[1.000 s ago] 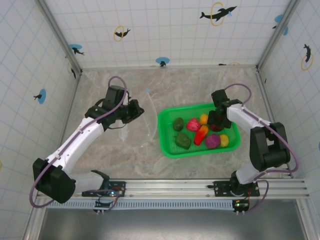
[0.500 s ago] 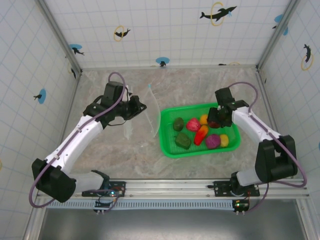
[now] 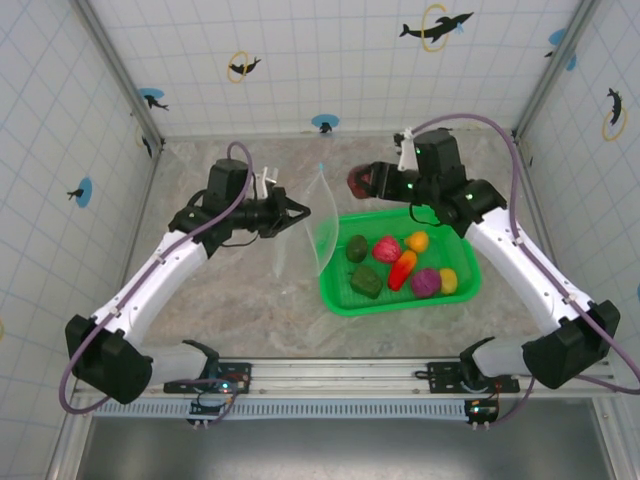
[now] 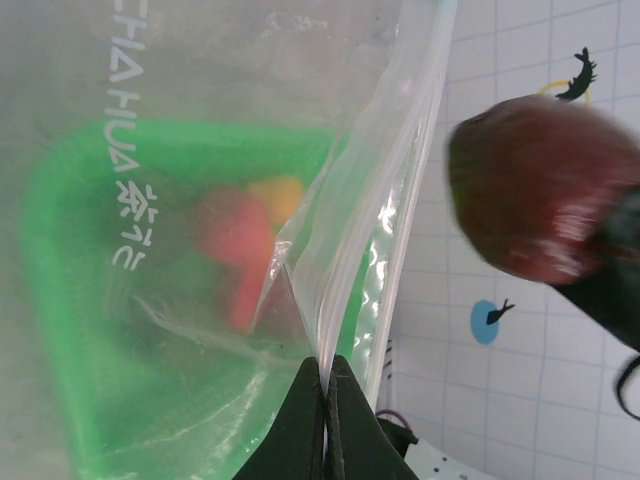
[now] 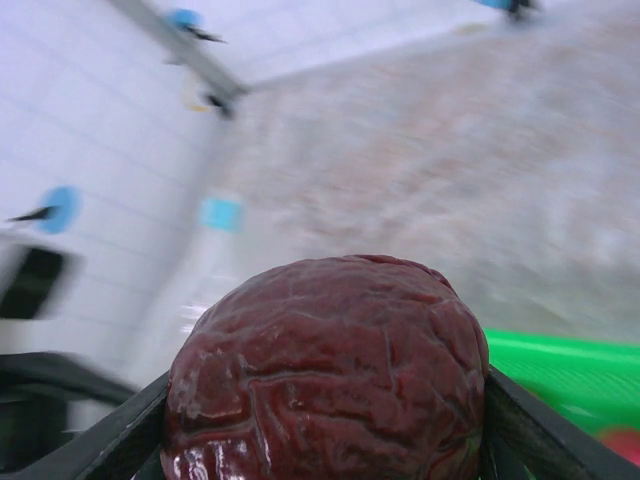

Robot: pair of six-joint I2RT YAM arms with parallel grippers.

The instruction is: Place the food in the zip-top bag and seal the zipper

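Top view, nearest the arm bases: green basket [image 3: 326, 275] on the table [image 3: 230, 295], right of centre. Seven pieces of the food lie in it. A green piece [image 3: 366, 283], a magenta piece [image 3: 426, 282] and a yellow piece [image 3: 449, 281] sit along the near side. An orange piece [image 3: 402, 268] is in the middle. A dark green piece [image 3: 357, 247], a red piece [image 3: 387, 249] and a yellow-orange piece [image 3: 418, 241] sit along the far side.

Just left of the basket: left gripper [image 3: 298, 212], jaws together, pinched on the zip-top bag [image 3: 300, 245]. The bag hangs clear and crinkled, one edge close to the basket's left wall. Left wrist view: the fingertips [image 4: 305, 410] meet on the film beside the zipper [image 4: 405, 170], a whitish strip running up and away; the basket shows blurred through the plastic.

Beyond the basket's far-left corner: right gripper [image 3: 378, 181], jaws clamped on a maroon piece [image 3: 360, 181] — held in the air, just right of the bag's top and apart from it. Right wrist view: a dark finger at each side of the wrinkled maroon piece
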